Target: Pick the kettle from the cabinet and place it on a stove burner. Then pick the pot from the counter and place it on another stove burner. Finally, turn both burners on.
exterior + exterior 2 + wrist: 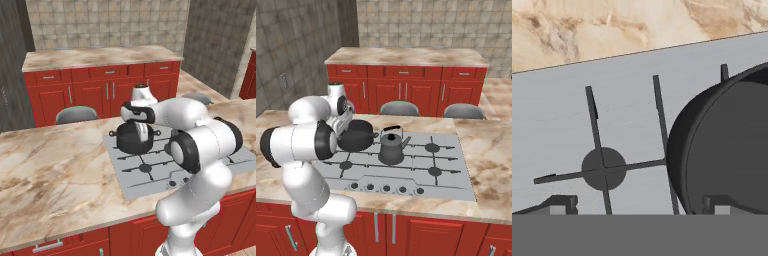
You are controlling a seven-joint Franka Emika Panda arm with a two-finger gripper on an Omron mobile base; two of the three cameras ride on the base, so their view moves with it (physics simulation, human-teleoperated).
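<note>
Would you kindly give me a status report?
Gripper open over pot. Pot and kettle both on cooktop. Knobs unobstructed.

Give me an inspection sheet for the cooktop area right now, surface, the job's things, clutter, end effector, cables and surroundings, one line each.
Surface: grey cooktop set in a marbled countertop, knobs along its front edge.
Job's things: pot sits on a rear burner; kettle stands upright on the cooktop beside it, apart from it; another burner is bare.
Clutter: nothing seen.
End effector: end effector is low over the cooktop, one fingertip near the bare burner, the other at the pot's rim; the fingertips stand wide apart, open.
Cables: nothing seen.
Surroundings: red cabinets under a second counter behind, two grey chair backs, tiled walls.
</note>
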